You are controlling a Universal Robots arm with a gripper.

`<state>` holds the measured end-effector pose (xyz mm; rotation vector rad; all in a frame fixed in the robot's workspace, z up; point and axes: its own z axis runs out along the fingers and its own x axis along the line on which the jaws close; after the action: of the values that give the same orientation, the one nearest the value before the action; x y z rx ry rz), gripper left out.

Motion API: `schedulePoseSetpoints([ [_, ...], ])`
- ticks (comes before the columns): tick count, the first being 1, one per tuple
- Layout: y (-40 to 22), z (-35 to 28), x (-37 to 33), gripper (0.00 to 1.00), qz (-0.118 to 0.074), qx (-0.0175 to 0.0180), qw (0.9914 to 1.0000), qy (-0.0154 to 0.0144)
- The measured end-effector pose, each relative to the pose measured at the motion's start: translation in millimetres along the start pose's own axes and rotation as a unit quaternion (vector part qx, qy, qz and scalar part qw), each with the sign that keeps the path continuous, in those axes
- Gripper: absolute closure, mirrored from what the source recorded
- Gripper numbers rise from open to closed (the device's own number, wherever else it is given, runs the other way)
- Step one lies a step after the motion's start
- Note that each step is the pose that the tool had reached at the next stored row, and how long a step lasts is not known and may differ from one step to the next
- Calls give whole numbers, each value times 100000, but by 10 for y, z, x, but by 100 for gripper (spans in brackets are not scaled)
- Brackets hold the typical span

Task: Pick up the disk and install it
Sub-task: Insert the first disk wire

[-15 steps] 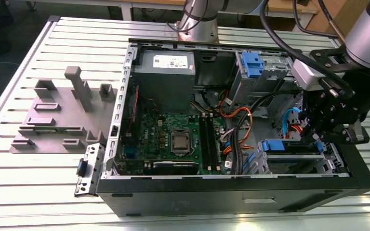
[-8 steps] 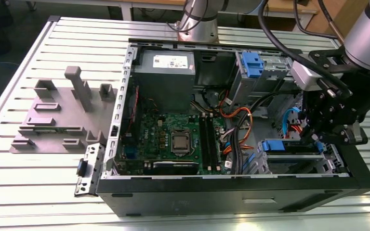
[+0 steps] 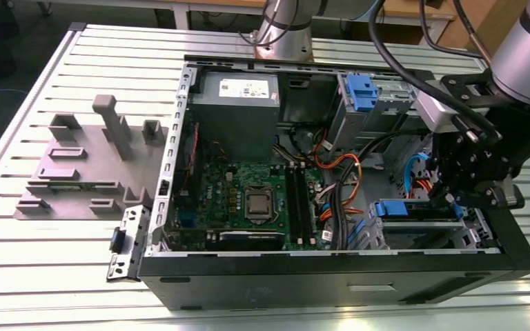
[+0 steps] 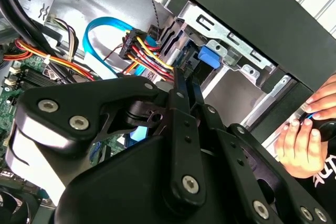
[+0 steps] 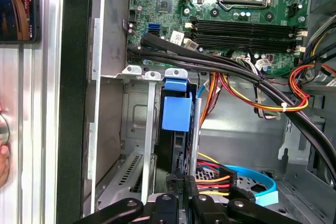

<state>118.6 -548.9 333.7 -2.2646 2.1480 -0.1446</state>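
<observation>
The disk (image 5: 177,114), seen edge-on with its blue carrier tab up, stands inside the metal drive bay (image 5: 137,111) at a corner of the open computer case (image 3: 339,269). The gripper (image 3: 451,196) is low in the case right at the disk; whether it grips or has released cannot be told. Judged from this, installation is nearly finished. A person's hand (image 4: 302,137) rests outside the case.

A robotics lab: slotted aluminium bench (image 3: 25,276), opened computer case (image 3: 339,265), grey fixture (image 3: 81,172).
</observation>
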Motion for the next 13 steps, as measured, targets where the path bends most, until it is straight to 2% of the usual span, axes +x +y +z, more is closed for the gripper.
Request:
schedulePoseSetpoints([
  [13, 1, 15, 2, 83, 234, -13, 100000, 4],
])
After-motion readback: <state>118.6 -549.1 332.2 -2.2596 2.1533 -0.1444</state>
